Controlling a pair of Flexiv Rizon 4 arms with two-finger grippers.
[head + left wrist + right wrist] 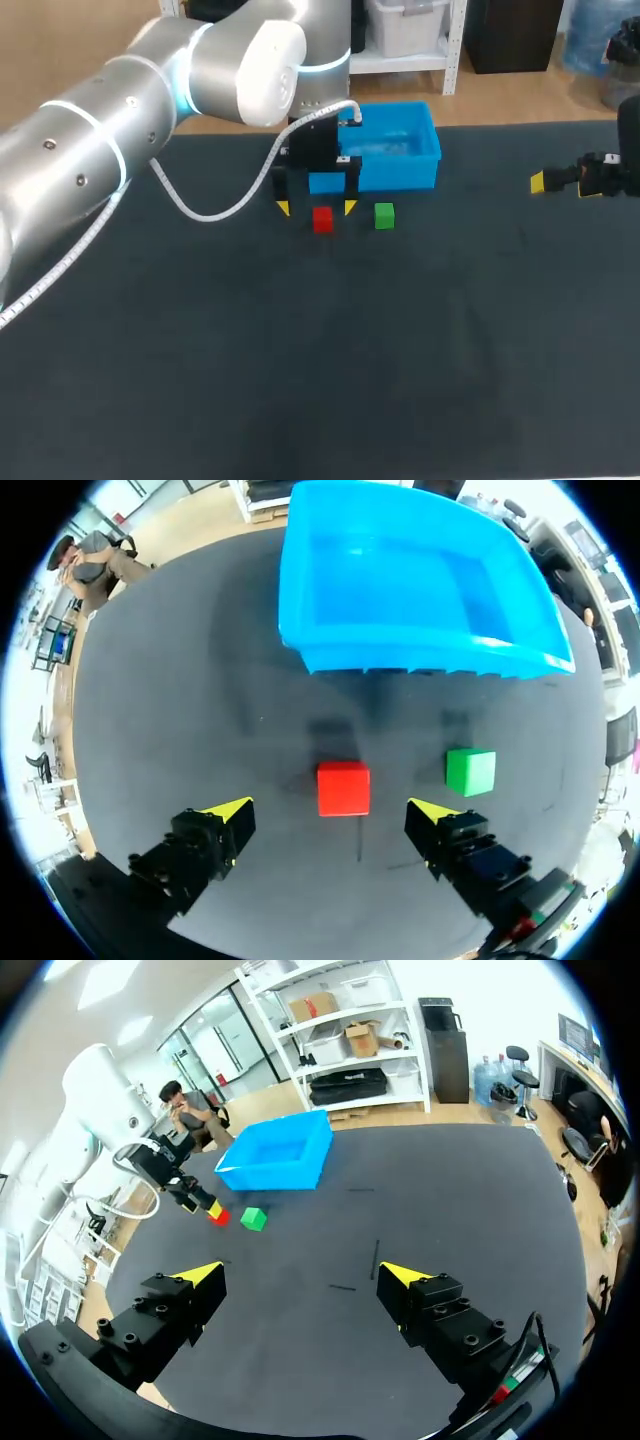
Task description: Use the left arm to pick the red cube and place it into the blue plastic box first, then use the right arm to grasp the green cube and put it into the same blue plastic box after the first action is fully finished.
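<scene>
Surface: dark table (300,380), bearing a blue plastic box (420,655) and two small cubes just before its near wall.
Step in hand: judged to be the left arm's approach to the first cube; neither cube is in the box yet.
Red cube (343,788): flat on the table, in line with the gap between the left fingers and slightly ahead of their tips in the wrist view.
Green cube (470,771): beside the red one but apart from it, near the finger on that side.
Left gripper (330,810): fingers spread wide, touching nothing; it hangs over the red cube, though its height above the table is hard to judge from these views.
Right gripper (300,1272): fingers apart and empty, well away at the table's right side.
Doing it well: centre the gap on the cube, since it sits a little toward one finger; come straight down, with the pads square to two opposite faces.
Closing: only once both tips straddle the cube's sides.
Risk: the finger nearest the green cube may nudge it.
Transfer: lift above the box wall before moving across.
</scene>
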